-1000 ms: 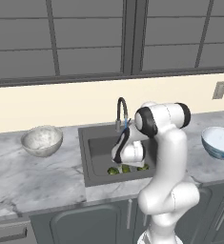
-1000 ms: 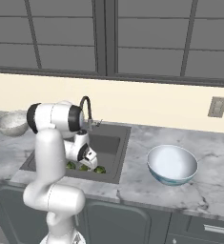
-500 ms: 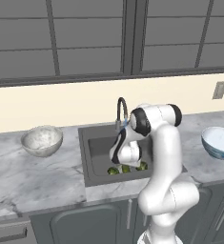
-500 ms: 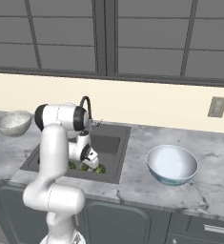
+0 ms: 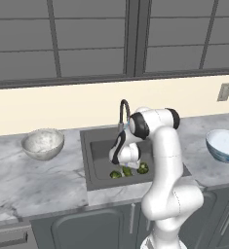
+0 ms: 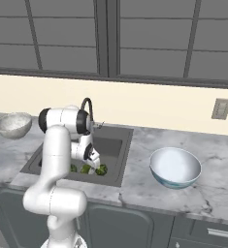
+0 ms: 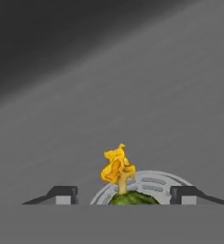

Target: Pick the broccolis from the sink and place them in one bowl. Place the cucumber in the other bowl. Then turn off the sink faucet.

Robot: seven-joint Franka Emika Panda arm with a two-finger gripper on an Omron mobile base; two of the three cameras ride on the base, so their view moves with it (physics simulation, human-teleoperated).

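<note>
The white arm bends down into the sink (image 5: 99,155), a dark grey basin set in the marble worktop (image 5: 33,180), with the pincer (image 7: 124,195) low over the near part of the basin floor. In the hand view its two dark fingertips (image 7: 63,194) stand apart on either side of a green cucumber (image 7: 130,198) with a yellow flower at its end, which lies over the round metal drain (image 7: 154,183); whether the tips touch it I cannot tell. From the base views, green pieces (image 5: 128,171) lie together on the near side of the sink floor under the hand, and which is broccoli and which cucumber cannot be told there. The dark gooseneck faucet (image 5: 122,109) rises at the far edge of the sink. The grey-white speckled bowl (image 5: 43,143) sits on the worktop left of the sink, and the white bowl with the light blue rim (image 5: 225,145) sits well to the right
</note>
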